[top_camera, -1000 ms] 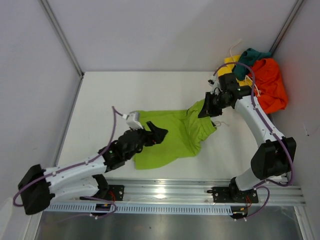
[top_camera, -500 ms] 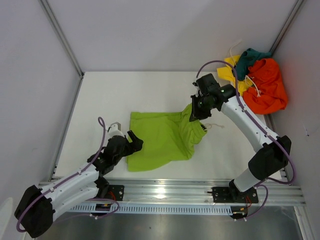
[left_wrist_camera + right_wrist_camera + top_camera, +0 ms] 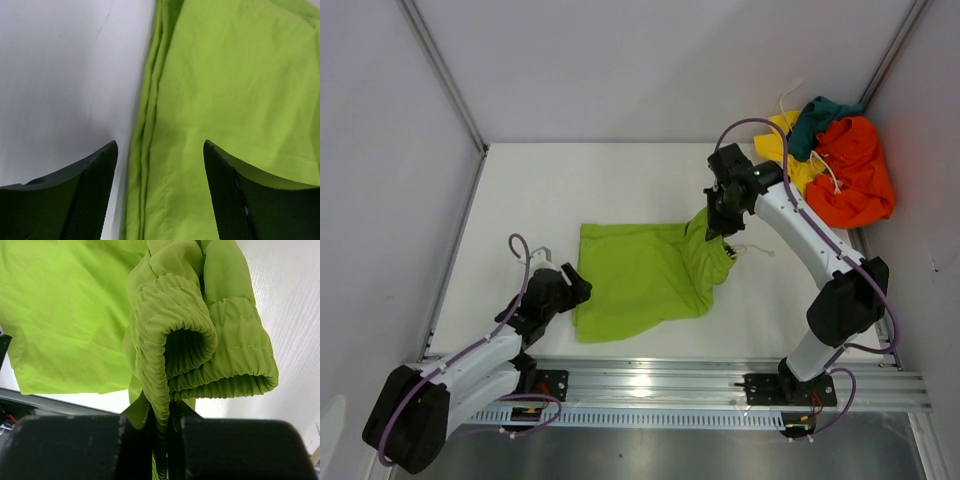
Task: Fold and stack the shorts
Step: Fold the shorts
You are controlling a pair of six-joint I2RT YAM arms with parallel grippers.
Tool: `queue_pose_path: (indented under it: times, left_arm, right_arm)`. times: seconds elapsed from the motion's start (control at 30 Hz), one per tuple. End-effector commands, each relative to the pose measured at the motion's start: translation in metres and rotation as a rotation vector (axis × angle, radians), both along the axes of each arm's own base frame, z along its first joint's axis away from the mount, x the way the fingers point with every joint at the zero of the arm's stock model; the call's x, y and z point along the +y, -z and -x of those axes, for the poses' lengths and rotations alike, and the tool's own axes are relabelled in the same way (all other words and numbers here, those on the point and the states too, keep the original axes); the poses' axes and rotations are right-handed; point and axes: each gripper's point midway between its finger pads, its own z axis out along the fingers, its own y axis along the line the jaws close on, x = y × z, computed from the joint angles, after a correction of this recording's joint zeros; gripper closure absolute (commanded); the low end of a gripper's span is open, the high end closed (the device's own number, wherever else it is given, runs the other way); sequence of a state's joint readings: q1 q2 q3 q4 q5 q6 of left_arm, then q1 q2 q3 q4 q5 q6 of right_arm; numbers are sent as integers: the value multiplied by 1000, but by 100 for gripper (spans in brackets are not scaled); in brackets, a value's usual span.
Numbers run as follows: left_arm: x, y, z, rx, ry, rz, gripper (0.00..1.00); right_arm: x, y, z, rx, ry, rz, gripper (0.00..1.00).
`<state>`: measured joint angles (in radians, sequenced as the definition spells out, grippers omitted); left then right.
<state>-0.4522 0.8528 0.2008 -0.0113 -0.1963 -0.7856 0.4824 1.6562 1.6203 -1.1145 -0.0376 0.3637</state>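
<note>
One pair lime shorts on white table, grey walls: right gripper clenched on waistband, left gripper spread empty over cloth edge; bright shorts heap in corner

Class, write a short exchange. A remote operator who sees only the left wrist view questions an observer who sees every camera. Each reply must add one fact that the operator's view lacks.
Operator: I see green cloth between my open left fingers. Is the other arm holding it?
Observer: Yes. The right fingers are shut on the waistband of the lime green shorts, and that end is bunched up.
Operator: Where are the other shorts?
Observer: Heaped at the far right corner of the table: an orange pair and a yellow pair, with a teal pair lying on them.
</note>
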Motion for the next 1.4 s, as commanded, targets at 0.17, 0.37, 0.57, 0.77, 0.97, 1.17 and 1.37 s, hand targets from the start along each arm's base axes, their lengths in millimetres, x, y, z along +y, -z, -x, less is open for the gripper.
queue_pose_path:
  times: [0.17,0.37,0.57,0.77,0.97,1.17,1.37]
  left_arm:
    - [-7,-4,-16,-54,18,45,38]
    - [-12,6,-21,-28,27,71,61]
    - [-27,26,-24,5,51,134,77]
    - [-46,30,-32,3,97,212,81]
    - [-51,31,-30,-5,116,192,87]
    - [-54,23,-28,-36,132,147,87]
    - [-54,21,-26,-44,129,122,88]
  right_arm:
    - [-10,-25,-16,-73,36,48,100]
    - [-17,-23,-21,-70,52,80,100]
    - [-38,-18,-31,-63,95,151,100]
    - [-40,-21,-38,-49,103,187,100]
    - [-17,-33,-36,-62,97,178,100]
    - [15,-28,-29,-38,90,208,100]
    - [40,-14,-29,-34,73,341,100]
